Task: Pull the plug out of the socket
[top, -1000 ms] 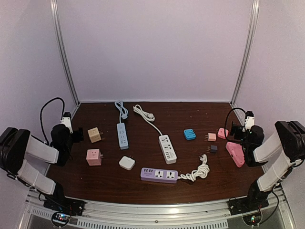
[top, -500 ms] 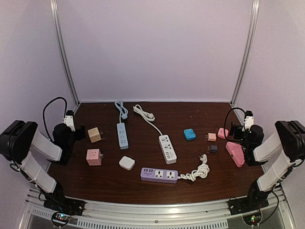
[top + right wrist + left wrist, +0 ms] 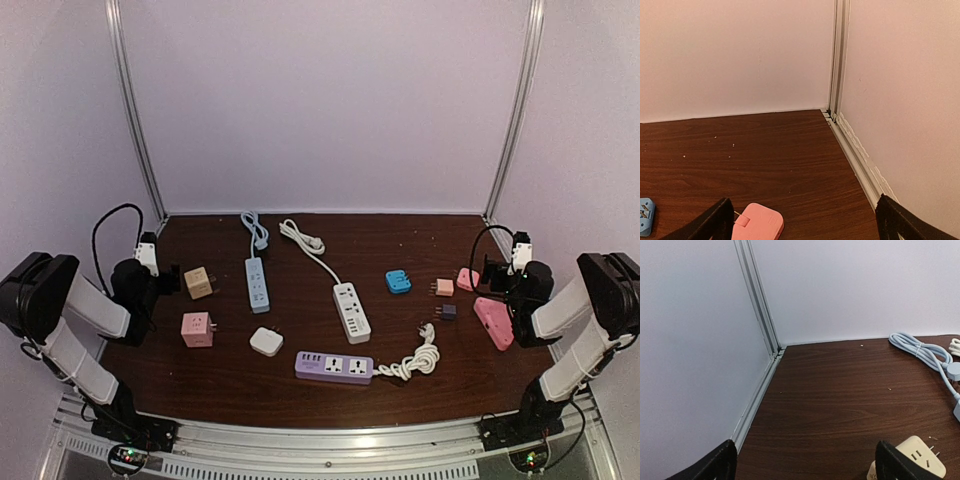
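Overhead, a dark brown wooden table [image 3: 330, 235] sits inside a white-walled booth, with one robot arm at each side.

Judging by position, the task's piece is the tan cube-shaped plastic adapter [image 3: 198, 282]. It lies at the left of the table, about midway between the near and far edges, just right of the left gripper [image 3: 805, 452]. That gripper's two black fingers [image 3: 722, 465] are spread wide with nothing between them. Part of the tan cube shows beside the finger on the right of the left wrist view.

The right gripper [image 3: 805, 212] is also spread wide and empty, at the right of the table and well apart from the cube. A pink rounded plastic adapter [image 3: 757, 226] lies close by it.

The cube looks light, rigid and smooth, so probably slippery and apt to slide across the wood if tugged. One gripper pinning the body while the other pulls seems wise, each pinching flat opposite sides. Whether a plug is actually seated in it cannot be told (overhead it is too small, and the wrist view shows only part of it).

A cube has no real long axis. It sits turned slightly against the table edges, with a slotted face upward. Its prongs point right, toward the table's middle.
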Tool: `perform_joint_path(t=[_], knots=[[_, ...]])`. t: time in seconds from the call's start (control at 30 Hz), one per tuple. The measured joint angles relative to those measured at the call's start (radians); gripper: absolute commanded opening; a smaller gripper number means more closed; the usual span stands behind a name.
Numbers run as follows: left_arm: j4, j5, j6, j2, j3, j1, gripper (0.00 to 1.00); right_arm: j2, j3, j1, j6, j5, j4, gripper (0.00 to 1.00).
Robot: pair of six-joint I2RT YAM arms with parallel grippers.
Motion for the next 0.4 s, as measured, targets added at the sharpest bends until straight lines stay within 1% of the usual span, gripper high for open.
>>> perform_joint_path(t=[0.4], knots=[[-0.007,0.0,0.002,0.0,0.0,0.0,0.98,0.0,0.0,0.0,0.0,-0.003,0.0,1.0]])
